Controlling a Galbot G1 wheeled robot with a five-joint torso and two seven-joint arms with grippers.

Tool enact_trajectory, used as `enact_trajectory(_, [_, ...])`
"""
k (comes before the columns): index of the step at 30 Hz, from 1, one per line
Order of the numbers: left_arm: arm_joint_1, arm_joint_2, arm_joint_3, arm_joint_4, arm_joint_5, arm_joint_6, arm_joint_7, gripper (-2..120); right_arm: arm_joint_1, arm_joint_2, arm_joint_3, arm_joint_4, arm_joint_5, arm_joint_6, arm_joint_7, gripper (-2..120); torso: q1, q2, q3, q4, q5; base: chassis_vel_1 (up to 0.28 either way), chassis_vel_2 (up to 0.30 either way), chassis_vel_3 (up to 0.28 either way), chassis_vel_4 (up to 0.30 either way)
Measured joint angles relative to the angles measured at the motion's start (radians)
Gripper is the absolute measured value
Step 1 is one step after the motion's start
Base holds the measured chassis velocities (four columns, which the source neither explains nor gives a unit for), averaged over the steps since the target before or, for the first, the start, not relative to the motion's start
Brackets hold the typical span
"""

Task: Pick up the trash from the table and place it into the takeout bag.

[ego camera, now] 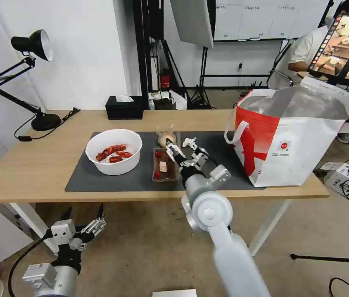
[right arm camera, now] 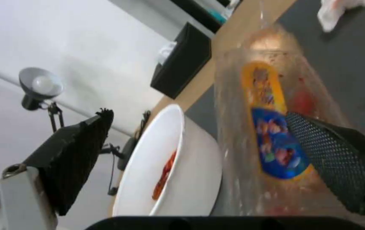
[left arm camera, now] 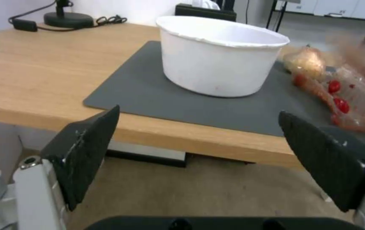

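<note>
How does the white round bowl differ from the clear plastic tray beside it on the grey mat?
The white round bowl is opaque, deep and round; the clear plastic clamshell tray is see-through, shallow and rectangular. The bowl holds red shell pieces, the tray scattered red scraps and a label. The bowl stands free, while the open right hand hovers at the tray. Both rest on the dark grey mat.

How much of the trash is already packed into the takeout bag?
None visibly: the takeout bag shows bare foil. The open right gripper is over the clamshell tray. The bowl, knotted bag and tissue remain on the table. The left gripper waits, open, in front of it.
</note>
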Motion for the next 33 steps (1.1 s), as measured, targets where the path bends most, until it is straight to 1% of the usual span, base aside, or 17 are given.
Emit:
enact_trajectory(3, [0.000, 0.001, -0.004, 0.006, -0.007, -0.004, 0.000, 100, 0.015, 0.000, -0.008, -0.029, 0.037, -0.005, 0.018, 100, 0.000, 0.000, 0.000, 0.0000, 0.0000, 0.000, 0.000, 0.000, 0.000])
enact_trajectory(6, [-0.005, 0.001, -0.001, 0.014, -0.009, -0.005, -0.001, 100, 0.043, 0.000, 0.003, -0.085, 0.169, -0.026, 0.050, 100, 0.000, 0.000, 0.000, 0.0001, 0.0000, 0.000, 0.000, 0.000, 0.000])
enact_trajectory(7, [-0.005, 0.001, -0.001, 0.014, -0.009, -0.005, -0.001, 100, 0.043, 0.000, 0.003, -0.085, 0.169, -0.026, 0.050, 100, 0.000, 0.000, 0.000, 0.0001, 0.0000, 0.000, 0.000, 0.000, 0.000])
enact_trajectory(9, [-0.007, 0.000, 0.001, 0.014, -0.009, -0.004, -0.001, 100, 0.051, -0.001, 0.011, -0.092, 0.210, -0.028, 0.053, 100, 0.000, 0.000, 0.000, -0.0001, 0.0000, 0.000, 0.000, 0.000, 0.000])
enact_trajectory(15, [-0.009, 0.001, -0.003, 0.008, -0.010, -0.004, -0.001, 100, 0.061, -0.001, 0.018, -0.080, 0.237, -0.029, 0.038, 100, 0.000, 0.000, 0.000, 0.0000, 0.0000, 0.000, 0.000, 0.000, 0.000])
enact_trajectory(19, [-0.006, 0.003, -0.007, 0.002, -0.012, -0.004, -0.001, 100, 0.069, -0.004, 0.020, -0.069, 0.234, -0.034, -0.001, 100, 0.000, 0.000, 0.000, 0.0000, 0.0001, 0.000, 0.000, 0.000, 0.000])
enact_trajectory(20, [-0.005, 0.003, -0.008, 0.001, -0.013, -0.004, -0.002, 100, 0.078, -0.011, 0.019, -0.071, 0.202, -0.046, -0.024, 100, 0.000, 0.000, 0.000, 0.0000, 0.0001, 0.000, 0.000, 0.000, 0.000])
enact_trajectory(21, [-0.005, 0.003, -0.008, 0.001, -0.013, -0.004, -0.002, 100, 0.078, -0.011, 0.019, -0.071, 0.202, -0.046, -0.024, 100, 0.000, 0.000, 0.000, 0.0000, 0.0001, 0.000, 0.000, 0.000, 0.000])
enact_trajectory(22, [-0.004, 0.003, -0.008, 0.000, -0.013, -0.004, -0.002, 100, 0.092, -0.028, 0.013, -0.082, 0.128, -0.058, -0.068, 100, 0.000, 0.000, 0.000, 0.0000, 0.0001, 0.000, 0.000, 0.000, 0.000])
enact_trajectory(24, [-0.004, 0.004, -0.008, -0.004, -0.013, -0.004, -0.002, 100, 0.128, -0.075, -0.011, -0.112, -0.053, -0.080, -0.197, 100, 0.000, 0.000, 0.000, -0.0001, 0.0002, 0.000, 0.000, 0.000, 0.000])
enact_trajectory(25, [-0.004, 0.004, -0.008, -0.004, -0.013, -0.004, -0.002, 100, 0.128, -0.075, -0.011, -0.112, -0.053, -0.080, -0.197, 100, 0.000, 0.000, 0.000, -0.0001, 0.0002, 0.000, 0.000, 0.000, 0.000])
enact_trajectory(28, [-0.004, 0.005, -0.009, -0.007, -0.014, -0.004, -0.003, 100, 0.198, -0.166, -0.061, -0.166, -0.332, -0.098, -0.380, 100, 0.000, 0.000, 0.000, -0.0001, 0.0001, 0.000, 0.000, 0.000, 0.000])
enact_trajectory(29, [-0.004, 0.005, -0.009, -0.007, -0.014, -0.004, -0.003, 100, 0.198, -0.166, -0.061, -0.166, -0.332, -0.098, -0.380, 100, 0.000, 0.000, 0.000, -0.0001, 0.0001, 0.000, 0.000, 0.000, 0.000])
enact_trajectory(30, [-0.005, 0.005, -0.009, -0.008, -0.014, -0.004, -0.003, 100, 0.237, -0.204, -0.086, -0.190, -0.406, -0.099, -0.431, 100, 0.000, 0.000, 0.000, -0.0002, 0.0002, 0.000, 0.000, 0.000, 0.000])
enact_trajectory(32, [-0.006, 0.003, -0.005, -0.008, -0.014, -0.004, -0.003, 100, 0.312, -0.260, -0.136, -0.243, -0.465, -0.096, -0.499, 92, 0.000, 0.000, 0.000, -0.0001, 0.0002, 0.000, 0.000, 0.000, 0.000])
enact_trajectory(33, [-0.006, 0.003, -0.005, -0.008, -0.014, -0.004, -0.003, 100, 0.312, -0.260, -0.136, -0.243, -0.465, -0.096, -0.499, 92, 0.000, 0.000, 0.000, -0.0001, 0.0002, 0.000, 0.000, 0.000, 0.000])
